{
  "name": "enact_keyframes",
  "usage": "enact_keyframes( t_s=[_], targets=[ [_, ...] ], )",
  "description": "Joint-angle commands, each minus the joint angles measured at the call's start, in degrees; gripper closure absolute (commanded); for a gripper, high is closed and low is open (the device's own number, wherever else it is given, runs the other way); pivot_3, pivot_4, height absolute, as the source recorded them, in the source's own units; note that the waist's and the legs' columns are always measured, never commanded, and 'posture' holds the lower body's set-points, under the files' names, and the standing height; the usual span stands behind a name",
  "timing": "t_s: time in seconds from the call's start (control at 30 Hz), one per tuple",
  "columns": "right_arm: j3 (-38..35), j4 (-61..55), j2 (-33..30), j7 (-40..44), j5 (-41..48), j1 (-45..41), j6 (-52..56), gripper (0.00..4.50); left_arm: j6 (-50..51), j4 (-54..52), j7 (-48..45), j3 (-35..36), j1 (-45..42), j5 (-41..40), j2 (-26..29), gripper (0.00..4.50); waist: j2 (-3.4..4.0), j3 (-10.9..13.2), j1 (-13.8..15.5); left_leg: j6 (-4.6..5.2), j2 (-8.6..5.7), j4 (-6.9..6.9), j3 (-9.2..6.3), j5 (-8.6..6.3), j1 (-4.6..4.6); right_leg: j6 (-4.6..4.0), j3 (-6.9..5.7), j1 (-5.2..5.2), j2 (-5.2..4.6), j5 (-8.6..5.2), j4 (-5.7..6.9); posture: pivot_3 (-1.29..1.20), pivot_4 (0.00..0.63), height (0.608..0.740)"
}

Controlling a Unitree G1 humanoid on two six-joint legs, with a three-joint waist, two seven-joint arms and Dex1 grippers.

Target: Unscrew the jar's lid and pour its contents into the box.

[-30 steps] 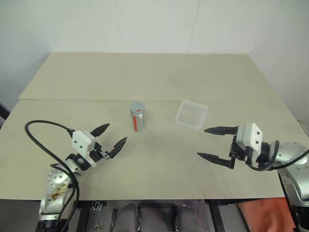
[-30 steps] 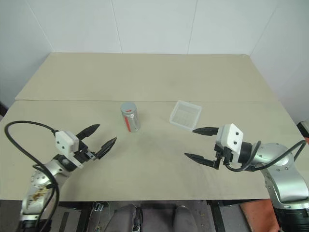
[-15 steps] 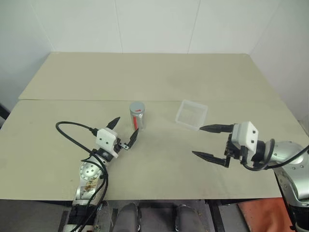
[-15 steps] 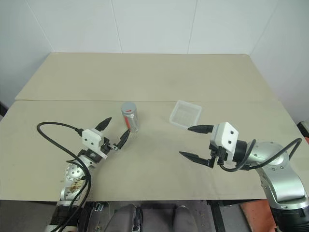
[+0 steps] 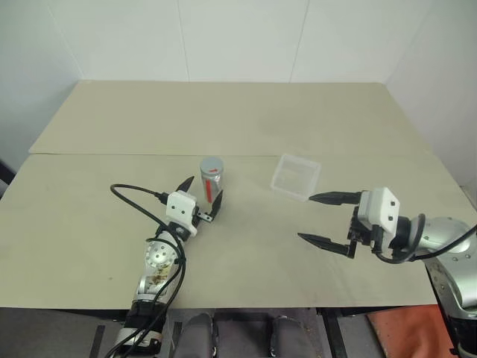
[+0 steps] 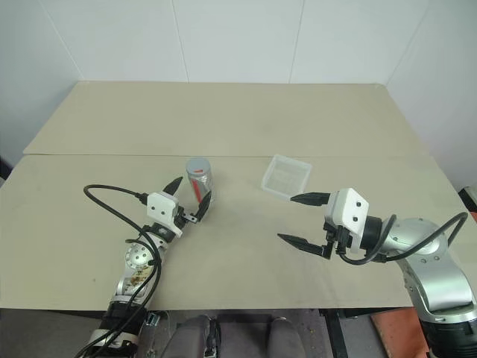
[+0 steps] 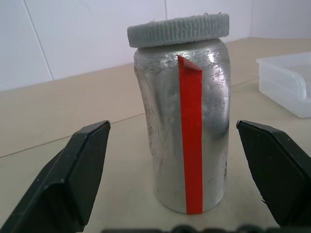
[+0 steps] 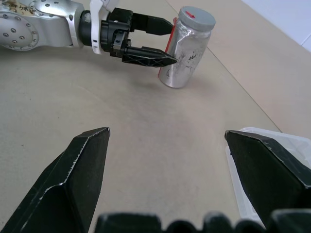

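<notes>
Left fingers (image 5: 200, 195): spread wide, flanking the jar (image 5: 212, 180), no contact.
Right fingers (image 5: 322, 218): spread wide, empty, near the box (image 5: 296, 177).
Jar: upright on bench (image 5: 246, 127), lid (image 7: 178, 29) fitted.

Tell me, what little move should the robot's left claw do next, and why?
Probably ease the open left gripper forward and close on the small silver jar with the red stripe. Its black fingers stand either side of the jar, not touching, and the flat grey lid is still on.
</notes>
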Motion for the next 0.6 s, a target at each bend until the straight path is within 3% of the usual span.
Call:
enact_keyframes(
  t_s=[0.03,0.6],
  targets=[
    [-1.8,-1.4,-0.8,-0.5,0.3,-0.5,0.0,0.05,-3.1,1.9,1.5,-0.7,-2.2,0.9,-1.0,0.0,0.0,0.0,0.0,0.0,0.0,0.0,0.0,0.0,0.0,0.0,0.0,0.0,0.0,0.0,0.0,0.0,0.15,0.74],
    [-1.3,-2.3,-0.8,-2.4,-0.7,-0.5,-0.3,0.05,-5.5,12.1,7.4,-0.6,-9.1,3.0,-4.6,0.0,0.0,0.0,0.5,0.0,-0.03,0.06,-0.02,0.0,0.04,0.02,-0.05,0.11,-0.01,0.01,0.0,0.0,0.15,0.74]
  ],
)
